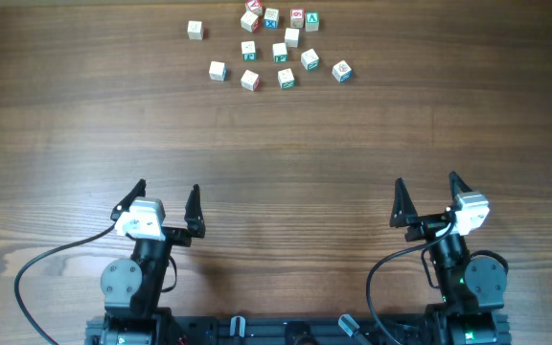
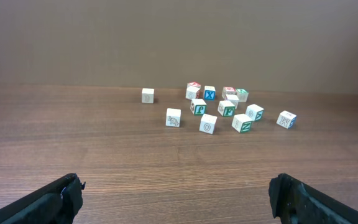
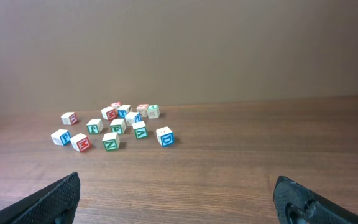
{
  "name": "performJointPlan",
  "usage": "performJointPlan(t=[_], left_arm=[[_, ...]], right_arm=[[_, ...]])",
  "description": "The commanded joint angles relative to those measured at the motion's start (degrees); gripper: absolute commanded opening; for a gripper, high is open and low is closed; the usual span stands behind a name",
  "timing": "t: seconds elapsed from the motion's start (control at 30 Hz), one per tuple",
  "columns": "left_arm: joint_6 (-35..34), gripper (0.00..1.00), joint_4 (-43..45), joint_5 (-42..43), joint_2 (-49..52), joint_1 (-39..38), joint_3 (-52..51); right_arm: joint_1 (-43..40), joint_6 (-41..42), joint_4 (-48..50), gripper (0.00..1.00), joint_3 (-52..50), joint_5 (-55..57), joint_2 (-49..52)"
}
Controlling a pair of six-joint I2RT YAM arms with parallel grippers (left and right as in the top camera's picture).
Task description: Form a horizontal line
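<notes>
You have no line yet. The cubes (image 1: 280, 52) lie loose in a small scatter at the far side of the table (image 1: 276, 153), a little left of the midpoint between your two arms. Most stand apart with wood showing between them. A few at the back sit so close that you cannot tell whether they touch. Their pale faces carry green, blue and red print, and they are turned at different angles rather than squared to one another. A lone cube (image 1: 195, 30) stands off to the left of the rest, and a blue cube (image 1: 341, 70) marks the right end of the scatter. Your left gripper (image 1: 168, 189) sits at the near side of the table, left of centre, its jaws spread wide with nothing between them, well apart from every cube. Your right gripper (image 1: 426, 180) sits level with it on the right, also spread wide and empty. In each wrist view only the dark fingertips show, in the bottom corners, with the cubes far ahead.
</notes>
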Motion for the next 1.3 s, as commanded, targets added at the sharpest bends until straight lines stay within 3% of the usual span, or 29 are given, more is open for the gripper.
performJointPlan(t=[0.0,0.73,0.93,1.27], left_arm=[[-0.39,1.0,-0.24,-0.96,-0.57,0.22,-0.37],[-0.33,1.0,-0.11,-3.87,-0.57,0.22,-0.37],[-0.39,1.0,5.57,-1.07,-0.57,0.09,0.17],[-0.37,1.0,-5.49,0.79,6.49,0.07,18.21]], right_arm=[[0.28,-1.09,0.31,1.0,-0.07,0.0,-0.11],[0.28,-1.07,0.31,1.0,-0.07,0.0,-0.11],[0.28,-1.09,0.31,1.0,-0.07,-0.02,-0.11],[0.28,-1.09,0.31,1.0,-0.07,0.0,-0.11]])
